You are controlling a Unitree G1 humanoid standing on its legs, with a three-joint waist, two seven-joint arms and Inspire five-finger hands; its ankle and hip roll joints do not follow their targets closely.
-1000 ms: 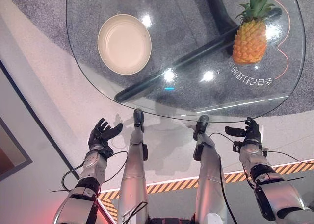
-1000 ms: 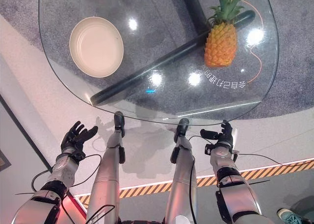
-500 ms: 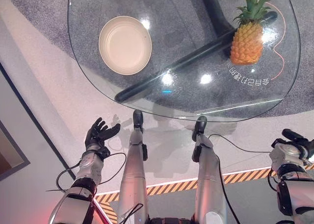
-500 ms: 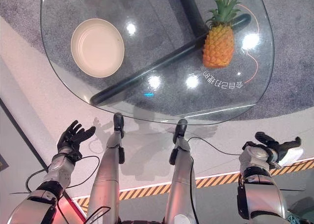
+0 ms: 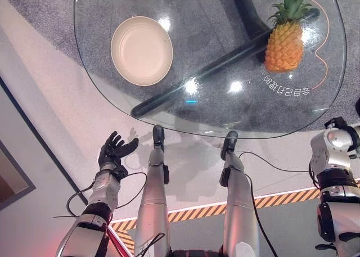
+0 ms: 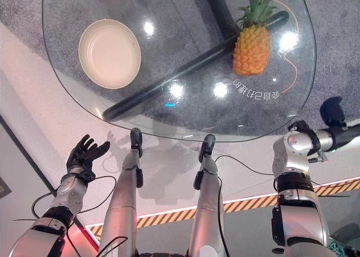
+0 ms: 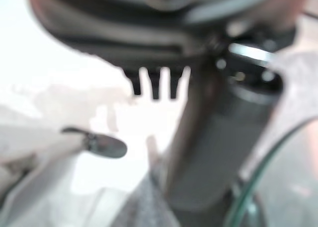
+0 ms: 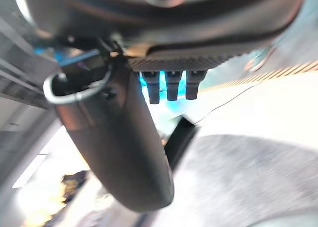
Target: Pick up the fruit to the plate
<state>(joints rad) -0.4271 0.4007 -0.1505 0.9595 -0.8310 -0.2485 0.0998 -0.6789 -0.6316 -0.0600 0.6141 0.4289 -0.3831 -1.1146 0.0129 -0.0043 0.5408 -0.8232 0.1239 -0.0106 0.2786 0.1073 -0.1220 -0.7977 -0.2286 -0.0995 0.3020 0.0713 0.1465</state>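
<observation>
The dark left hand (image 5: 115, 151) hangs low by the floor, fingers spread wide, holding nothing. The round cream plate (image 5: 142, 50) sits bare on the clear glass table (image 5: 112, 111), ready for fruit. The orange pineapple (image 5: 284, 43) lies on its side, well apart. The right hand (image 6: 332, 111) pokes out past the table's edge; I cannot tell about its fingers.

We look down through a rounded glass counter (image 5: 140, 113) with bright ceiling lights reflected as glaring spots on its surface. A dark bar-shaped base (image 5: 214, 71) runs diagonally beneath the glass. Under it lies grey speckled carpet (image 5: 34, 4), bordered by a pale smooth floor (image 5: 67, 116). A yellow-and-black striped tape line (image 5: 191, 213) crosses the floor, and a grey wall panel (image 5: 17, 172) stands alongside.
</observation>
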